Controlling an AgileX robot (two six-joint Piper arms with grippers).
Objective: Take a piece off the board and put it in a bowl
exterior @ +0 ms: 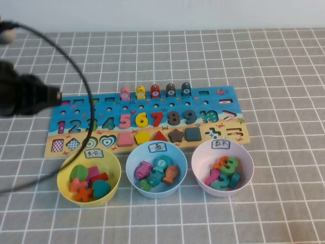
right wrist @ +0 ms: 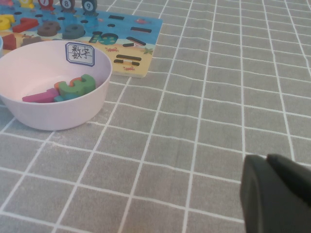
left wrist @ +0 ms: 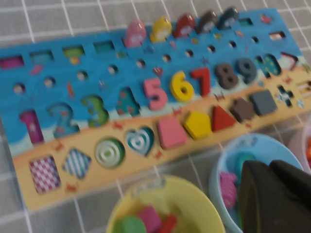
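The blue board (exterior: 81, 109) lies across the middle of the table. In its back row stand several fish blocks, and the pale pink piece (exterior: 125, 92) (left wrist: 134, 34) is the leftmost of them. The light blue bowl (exterior: 156, 192) (left wrist: 252, 141) sits in front of the board, with several fish blocks in it. My left arm (exterior: 25, 94) is raised at the far left. Seen from the left wrist, my left gripper (left wrist: 267, 167) is shut and holds nothing. My right gripper (right wrist: 265, 162) is shut and empty over the bare tablecloth, right of the pink bowl.
A yellow bowl (exterior: 89, 201) with shape blocks stands left of the blue one. A pale pink bowl (exterior: 222, 192) (right wrist: 53, 116) with numerals stands on its right. A black cable (exterior: 86, 86) arcs from the left arm over the board's left end.
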